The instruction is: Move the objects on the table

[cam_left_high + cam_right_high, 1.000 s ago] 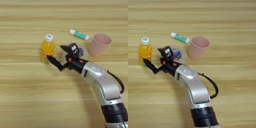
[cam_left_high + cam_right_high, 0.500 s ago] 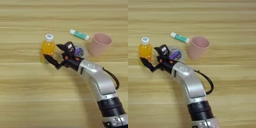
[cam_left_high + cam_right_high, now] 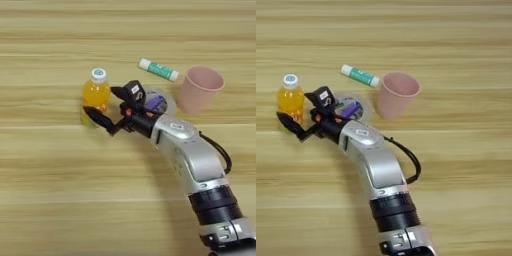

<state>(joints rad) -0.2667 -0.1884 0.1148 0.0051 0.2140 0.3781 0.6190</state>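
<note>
Right gripper, fingers spread beside the juice bottle; tape roll behind, cup and glue stick nearby.

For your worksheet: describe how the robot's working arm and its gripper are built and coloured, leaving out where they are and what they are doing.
The right arm has a smooth silver, rounded forearm shell, with a black ribbed collar nearer the body. A thin black cable loops along its side. The right gripper has two slim black fingers on a black wrist block with small orange-red marks.
</note>
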